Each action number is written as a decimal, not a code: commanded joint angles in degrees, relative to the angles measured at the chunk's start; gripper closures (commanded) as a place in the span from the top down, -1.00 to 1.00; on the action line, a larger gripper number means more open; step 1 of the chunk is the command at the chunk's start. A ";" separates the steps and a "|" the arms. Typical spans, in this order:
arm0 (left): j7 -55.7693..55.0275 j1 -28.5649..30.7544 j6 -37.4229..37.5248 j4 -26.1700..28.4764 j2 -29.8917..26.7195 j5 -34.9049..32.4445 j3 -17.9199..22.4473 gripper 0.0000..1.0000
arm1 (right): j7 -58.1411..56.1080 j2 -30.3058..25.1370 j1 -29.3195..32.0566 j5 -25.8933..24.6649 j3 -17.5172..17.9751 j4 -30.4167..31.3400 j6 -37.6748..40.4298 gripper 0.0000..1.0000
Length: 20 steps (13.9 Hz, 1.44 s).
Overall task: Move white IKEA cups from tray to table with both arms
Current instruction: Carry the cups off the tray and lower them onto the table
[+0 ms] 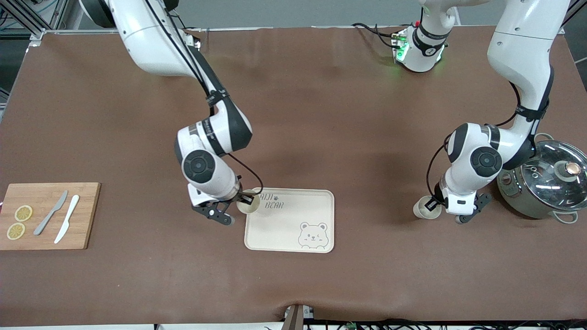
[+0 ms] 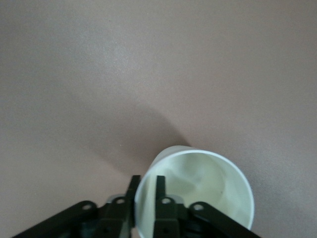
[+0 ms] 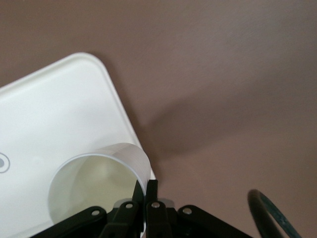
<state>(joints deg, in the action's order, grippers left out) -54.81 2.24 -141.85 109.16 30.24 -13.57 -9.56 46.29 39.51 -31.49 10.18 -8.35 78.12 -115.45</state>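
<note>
In the front view the TAIJI BEAR tray lies nearest the camera on the brown desk, and the right gripper pinches one white cup by its rim at the tray's corner toward the right arm, presumably to lift it off, while the left gripper has let go of the other white cup already standing on the desk beside a lidded steel pot. The left wrist view shows its fingers straddling that cup's wall, slightly parted as if releasing, over bare matte desk. In the right wrist view the fingers press together on the cup's rim at the tray edge; a cutting board with knives and lemon slices lies toward the right arm's end.

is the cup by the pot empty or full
Empty: the left wrist view looks into the cup and shows a bare inner wall and bottom.
</note>
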 commanded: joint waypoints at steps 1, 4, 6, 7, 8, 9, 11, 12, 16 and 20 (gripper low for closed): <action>-0.21 0.22 0.08 0.45 -2.11 0.74 -0.73 1.00 | -5.13 -5.13 4.40 0.36 0.62 2.47 4.16 -1.00; 0.32 0.31 1.83 -0.34 -4.92 0.65 -0.99 1.00 | -15.75 -10.84 9.67 0.27 0.62 8.61 5.15 -1.00; 1.71 0.40 9.88 -4.72 -5.98 0.57 -1.60 1.00 | -22.62 -13.83 13.19 0.01 0.53 12.66 4.88 -1.00; 2.68 0.40 14.28 -7.35 -6.24 0.65 -2.13 1.00 | -24.74 -14.63 14.95 -0.42 0.53 14.41 4.79 -1.00; 3.91 0.48 18.41 -9.99 -6.33 0.65 -2.31 1.00 | -26.93 -15.51 16.44 -2.34 0.53 16.17 4.44 -1.00; 5.05 0.48 21.94 -11.84 -6.51 0.65 -3.18 1.00 | -29.39 -16.56 18.29 -4.02 0.53 18.10 3.40 -1.00; 6.46 0.75 26.26 -13.79 -8.61 0.65 -3.89 1.00 | -34.40 -18.41 20.93 -4.64 0.53 22.32 1.55 -1.00; 8.04 0.83 27.93 -13.71 -10.88 0.65 -3.89 1.00 | -37.47 -19.55 22.68 -4.65 0.53 24.78 0.06 -1.00; 19.72 2.51 32.34 -13.97 -17.13 5.72 -4.07 1.00 | -50.57 -22.72 29.37 -4.65 0.53 37.69 -12.49 -1.00; 27.98 2.94 35.93 -15.02 -21.09 6.45 -3.63 1.00 | -53.66 -23.25 31.92 -4.65 0.53 44.21 -18.23 -1.00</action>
<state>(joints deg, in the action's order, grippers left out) -30.76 4.32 -108.24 94.35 11.07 -8.22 -12.84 -5.65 19.50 -1.26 6.34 -8.98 117.76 -131.73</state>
